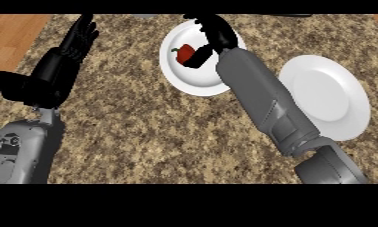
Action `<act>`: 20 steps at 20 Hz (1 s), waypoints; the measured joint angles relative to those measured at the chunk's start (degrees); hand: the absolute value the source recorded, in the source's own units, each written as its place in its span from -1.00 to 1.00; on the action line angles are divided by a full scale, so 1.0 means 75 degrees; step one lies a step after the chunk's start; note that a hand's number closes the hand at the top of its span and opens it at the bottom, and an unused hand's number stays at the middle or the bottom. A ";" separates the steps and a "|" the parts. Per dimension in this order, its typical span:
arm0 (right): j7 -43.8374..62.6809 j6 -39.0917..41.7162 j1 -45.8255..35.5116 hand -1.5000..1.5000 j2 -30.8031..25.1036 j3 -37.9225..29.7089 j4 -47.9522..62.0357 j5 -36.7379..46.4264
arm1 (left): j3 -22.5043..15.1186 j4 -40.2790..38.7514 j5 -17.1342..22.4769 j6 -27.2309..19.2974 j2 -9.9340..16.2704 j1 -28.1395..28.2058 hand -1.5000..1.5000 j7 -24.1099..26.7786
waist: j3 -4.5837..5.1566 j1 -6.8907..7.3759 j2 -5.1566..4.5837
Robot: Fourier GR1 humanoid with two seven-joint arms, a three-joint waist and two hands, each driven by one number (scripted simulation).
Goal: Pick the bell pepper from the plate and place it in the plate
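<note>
Speckled counter (pixel 148 121): right hand (pixel 210 33) is open beside red bell pepper (pixel 184 52) (green-stemmed) on plate (pixel 177 76).

I find nothing to read from here: no text, label, brand, number or sign on any surface I can see. The only candidate is a small pale marking on my left forearm (pixel 10 143) by the lower left edge, which may be a mark or mere fittings; I cannot make it out.
</note>
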State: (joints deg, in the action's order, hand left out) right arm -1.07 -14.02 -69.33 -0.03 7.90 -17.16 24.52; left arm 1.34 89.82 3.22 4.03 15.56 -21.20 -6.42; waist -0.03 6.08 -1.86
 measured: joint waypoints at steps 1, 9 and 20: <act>-0.0127 -0.0039 -0.0011 -1.00 0.0000 -0.0055 0.0019 -0.0147 | -0.0049 0.0022 -0.0020 -0.0016 -0.0045 0.0013 0.00 -0.0033 | -0.0001 0.0022 0.0001; -0.1135 -0.0628 -0.0048 -1.00 0.0005 -0.0889 -0.0085 -0.1557 | -0.0046 0.0060 0.0000 0.0028 -0.0061 -0.0020 0.00 -0.0124 | -0.0004 0.0040 0.0014; -0.2260 -0.0004 0.0142 -1.00 -0.0642 -0.2127 0.0171 -0.2705 | 0.0295 0.0026 0.0008 0.0025 0.0064 0.0296 0.00 0.0003 | -0.0001 -0.0452 0.0115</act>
State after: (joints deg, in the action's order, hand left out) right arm -18.02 -14.05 -68.26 -4.85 -8.05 -15.88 4.23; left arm 3.56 90.02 3.28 4.22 16.03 -18.98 -6.40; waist -0.03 2.69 -1.00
